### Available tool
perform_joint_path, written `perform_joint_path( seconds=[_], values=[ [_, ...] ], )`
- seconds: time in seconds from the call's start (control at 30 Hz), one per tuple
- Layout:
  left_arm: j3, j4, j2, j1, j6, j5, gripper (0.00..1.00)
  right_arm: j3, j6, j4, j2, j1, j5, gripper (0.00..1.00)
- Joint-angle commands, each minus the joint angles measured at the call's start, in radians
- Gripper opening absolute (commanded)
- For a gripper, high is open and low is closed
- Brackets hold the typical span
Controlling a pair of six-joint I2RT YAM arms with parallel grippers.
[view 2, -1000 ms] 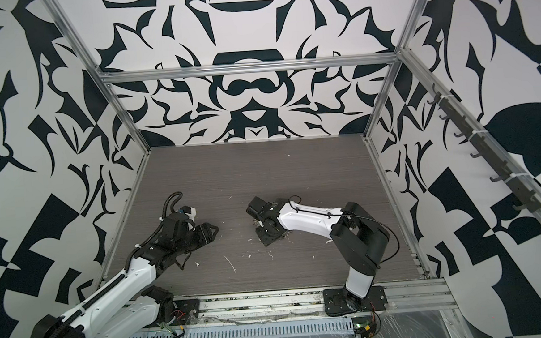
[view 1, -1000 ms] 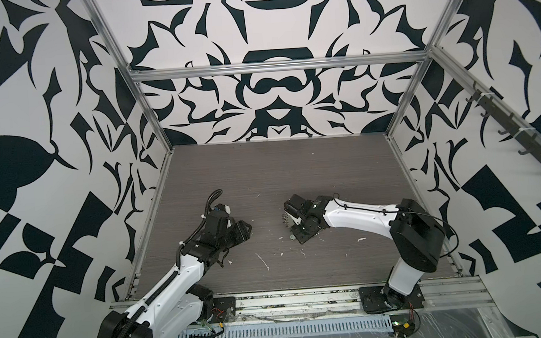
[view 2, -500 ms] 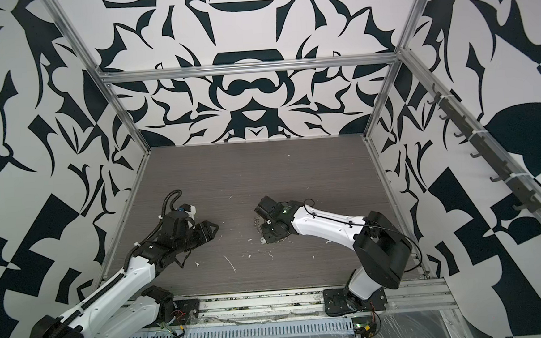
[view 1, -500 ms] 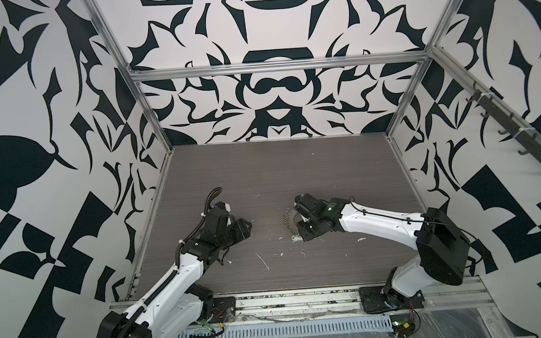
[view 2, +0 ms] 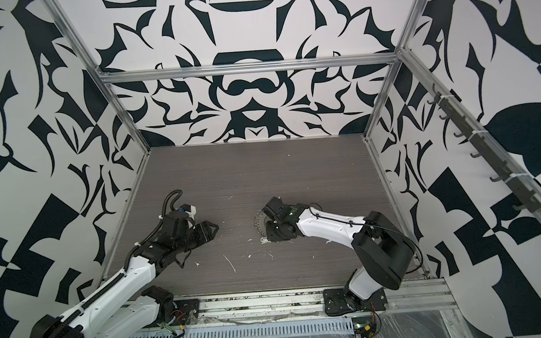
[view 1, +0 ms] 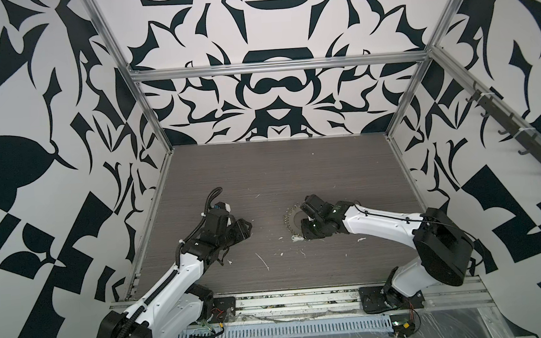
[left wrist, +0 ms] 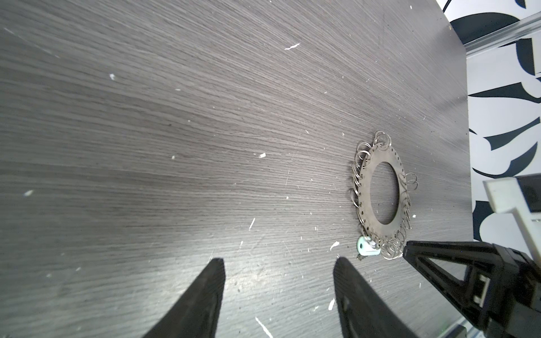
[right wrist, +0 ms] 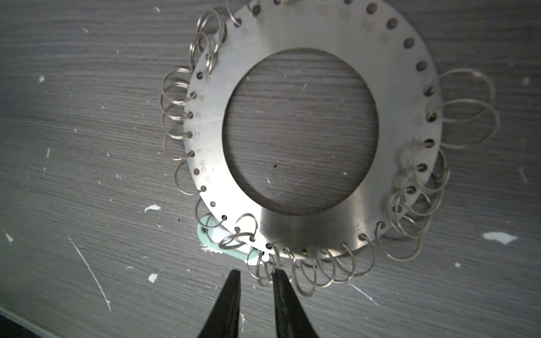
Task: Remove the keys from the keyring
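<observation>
- Right wrist view: we see the wide flat grey metal keyring (right wrist: 310,231) lying on the dark grey wood-grain surface (right wrist: 87,117), with small silver split rings (right wrist: 175,96) along its rim.
- The small silver key with pale mint-green oval plastic tag (right wrist: 215,238) lies at this rim, partly under the disc.
- The right hand (right wrist: 257,275) is just beside the tag, its fingers only a little apart, gripping nothing.
- In a top view the left hand (view 1: 245,227) is well apart from the keyring, fingers spread wide, empty.
</observation>
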Motion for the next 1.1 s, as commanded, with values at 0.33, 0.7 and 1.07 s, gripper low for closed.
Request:
perform_joint_path(
  seconds=[0.33,0.7,1.07],
  values=[
    [0.024,-0.010,0.007,-0.003,0.001,0.007,0.63,-0.032,0.064,0.021,0.010,-0.020,-0.007,0.23],
    [0.025,-0.013,0.001,-0.002,0.003,0.002,0.63,-0.056,0.071,0.088,0.020,-0.026,-0.058,0.14],
    [0.083,-0.044,-0.014,-0.002,0.086,-0.001,0.62,0.110,-0.217,-0.119,-0.029,-0.030,0.018,0.00]
  ],
)
